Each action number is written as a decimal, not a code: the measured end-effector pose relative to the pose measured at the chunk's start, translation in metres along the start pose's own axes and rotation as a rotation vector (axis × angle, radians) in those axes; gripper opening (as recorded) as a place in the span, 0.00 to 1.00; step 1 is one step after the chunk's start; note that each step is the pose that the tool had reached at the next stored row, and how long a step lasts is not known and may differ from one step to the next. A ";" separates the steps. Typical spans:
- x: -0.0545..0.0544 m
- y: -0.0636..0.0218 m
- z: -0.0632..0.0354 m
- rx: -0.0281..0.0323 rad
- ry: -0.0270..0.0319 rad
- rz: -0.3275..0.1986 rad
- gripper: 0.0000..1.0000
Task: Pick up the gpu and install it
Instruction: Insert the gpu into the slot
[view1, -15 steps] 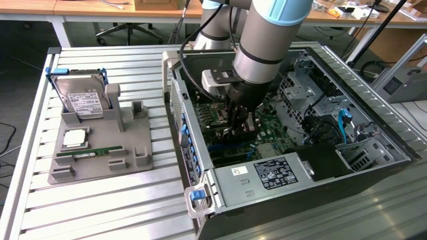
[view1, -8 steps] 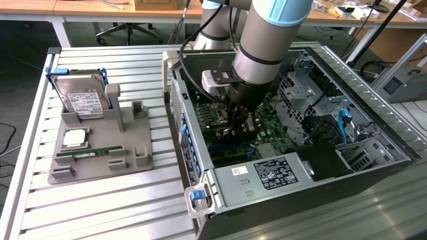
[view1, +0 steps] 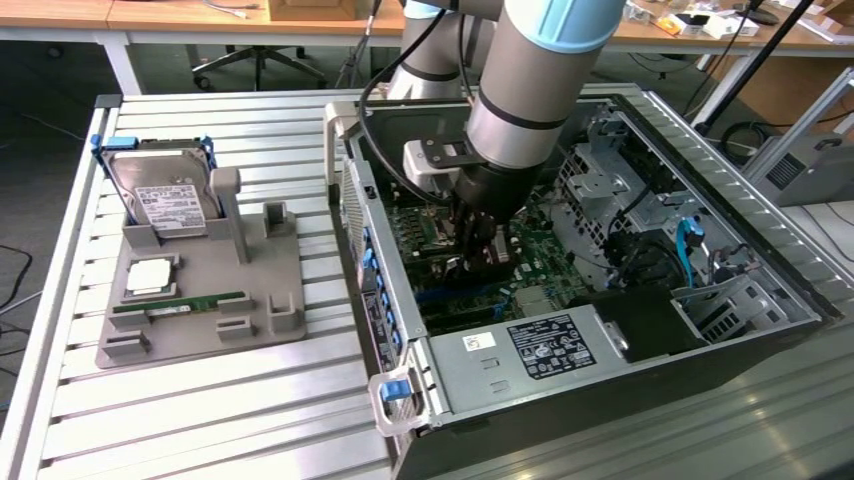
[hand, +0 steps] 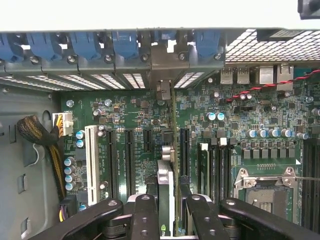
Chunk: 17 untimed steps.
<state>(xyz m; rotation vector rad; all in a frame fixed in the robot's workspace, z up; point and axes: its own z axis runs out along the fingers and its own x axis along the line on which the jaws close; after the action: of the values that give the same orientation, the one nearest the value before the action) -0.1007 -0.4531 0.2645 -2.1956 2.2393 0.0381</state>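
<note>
My gripper (hand: 167, 212) is down inside the open computer case (view1: 787, 300), shut on the gpu (hand: 166, 185). In the wrist view the card stands on edge between the two black fingers (hand: 144, 212), just above the green motherboard (hand: 235, 120) and in line with a long black expansion slot (hand: 183, 150). Its silvery end bracket (hand: 167, 62) lies against the case's rear wall, among the blue slot latches (hand: 125, 45). In the exterior view the gripper (view1: 483, 255) hangs low over the board in the middle of the case, and the card is mostly hidden by it.
Other black slots (hand: 127, 160) and a white one (hand: 91, 157) lie beside the card. A braided cable bundle (hand: 40, 135) and the CPU socket (hand: 265, 192) flank them. On the exterior view's left, a grey holder (view1: 200, 320) carries a hard drive (view1: 163, 195), a chip (view1: 150, 275) and a RAM stick (view1: 180, 303).
</note>
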 end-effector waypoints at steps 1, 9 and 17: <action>0.000 0.0001 0.0000 0.0001 0.0001 0.000 0.27; 0.000 0.0016 0.0000 0.0010 -0.0001 0.000 0.27; 0.002 0.0015 0.0000 0.0010 0.0000 0.000 0.27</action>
<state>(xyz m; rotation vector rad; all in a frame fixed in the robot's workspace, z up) -0.1023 -0.4546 0.2645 -2.1952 2.2387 0.0369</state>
